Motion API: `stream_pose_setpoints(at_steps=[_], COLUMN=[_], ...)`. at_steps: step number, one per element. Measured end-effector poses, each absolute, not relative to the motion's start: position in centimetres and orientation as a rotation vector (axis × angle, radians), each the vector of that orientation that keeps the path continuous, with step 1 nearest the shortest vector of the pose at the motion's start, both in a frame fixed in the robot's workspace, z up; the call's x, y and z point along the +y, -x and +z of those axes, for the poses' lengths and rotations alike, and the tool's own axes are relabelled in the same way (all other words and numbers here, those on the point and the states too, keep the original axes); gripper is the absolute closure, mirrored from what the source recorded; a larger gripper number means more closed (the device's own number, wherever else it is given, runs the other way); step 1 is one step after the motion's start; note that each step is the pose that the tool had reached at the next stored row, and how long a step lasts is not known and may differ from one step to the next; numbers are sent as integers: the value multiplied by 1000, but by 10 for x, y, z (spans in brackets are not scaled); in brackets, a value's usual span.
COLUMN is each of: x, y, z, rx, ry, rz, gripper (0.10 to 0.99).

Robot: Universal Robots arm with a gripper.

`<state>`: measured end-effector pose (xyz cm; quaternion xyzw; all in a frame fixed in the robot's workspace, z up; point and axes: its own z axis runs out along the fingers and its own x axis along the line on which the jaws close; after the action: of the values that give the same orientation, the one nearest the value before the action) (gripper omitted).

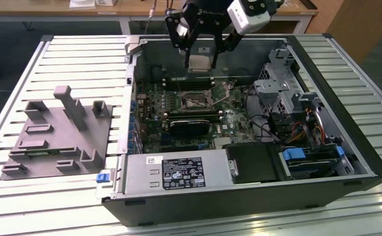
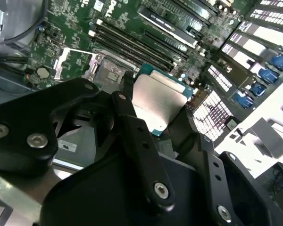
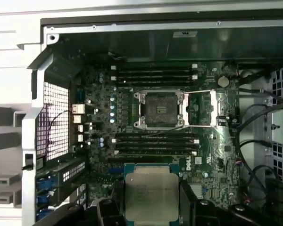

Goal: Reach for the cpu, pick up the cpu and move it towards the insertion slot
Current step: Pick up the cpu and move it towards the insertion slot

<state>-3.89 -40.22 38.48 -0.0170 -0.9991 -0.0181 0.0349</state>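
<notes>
Gripper (image 1: 200, 63) is pinching the cpu (image 1: 200, 63) between its two black fingers, and it's hanging up in the air over the open computer case (image 1: 348, 123), toward the far wall. In both wrist views the cpu (image 3: 151, 197) is showing its silvery metal lid with a pale teal rim (image 2: 159, 101), and the fingers (image 3: 188, 200) are sitting tight against opposite edges of it. The lower edge of the chip is getting cut off by the gripper body in the first wrist view, and in the second wrist view one black finger (image 2: 137, 136) is covering a good strip of the lid, so the full outline isn't visible there.

The insertion slot (image 3: 161, 109) is lying open on the green motherboard (image 3: 217, 165) below, dark square socket with its shiny metal frame, and its retention plate (image 3: 212, 109) is flipped out to one side. The cpu isn't touching it; it's hovering apart from it, over the long black memory slots (image 3: 155, 143) beside the socket. In the exterior view the socket (image 1: 195, 101) is sitting lower in frame than the gripper (hard to make out any detail inside it from there).

Off on the exterior view's left, a grey plastic tray (image 1: 56, 135) with blocks and posts is resting on the slatted table (image 1: 79, 59), well apart from the case. The arm above the gripper is running out of the frame at the top.
</notes>
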Motion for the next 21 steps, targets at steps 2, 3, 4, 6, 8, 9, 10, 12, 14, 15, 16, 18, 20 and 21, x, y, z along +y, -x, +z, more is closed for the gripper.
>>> stream_pose_setpoints(at_steps=[2,3,4,6,8,9,10,12,14,15,16,18,20,21], x=[-402,-401,-401,-401,-401,-401,-401,-400,-397,-395,-393,-388,-383,-381], y=[39,39,40,40,41,41,42,42,41,40,39,39,39,38], z=[384,384,383,382,381,380,380,378,377,376,375,374,372,372], rx=[-3073,-3080,-3087,-3103,-3121,-3130,-3139,-3147,-3148,-3148,-3148,-3148,-3148,-3148], ry=[50,49,48,48,47,47,47,47,47,47,47,50,53,54], rz=[-56,-56,-56,-56,-57,-57,-57,-58,-58,-58,-58,-58,-57,-57], gripper=[545,545,545,545,545,545,545,545,545,545,545,545,545,545])
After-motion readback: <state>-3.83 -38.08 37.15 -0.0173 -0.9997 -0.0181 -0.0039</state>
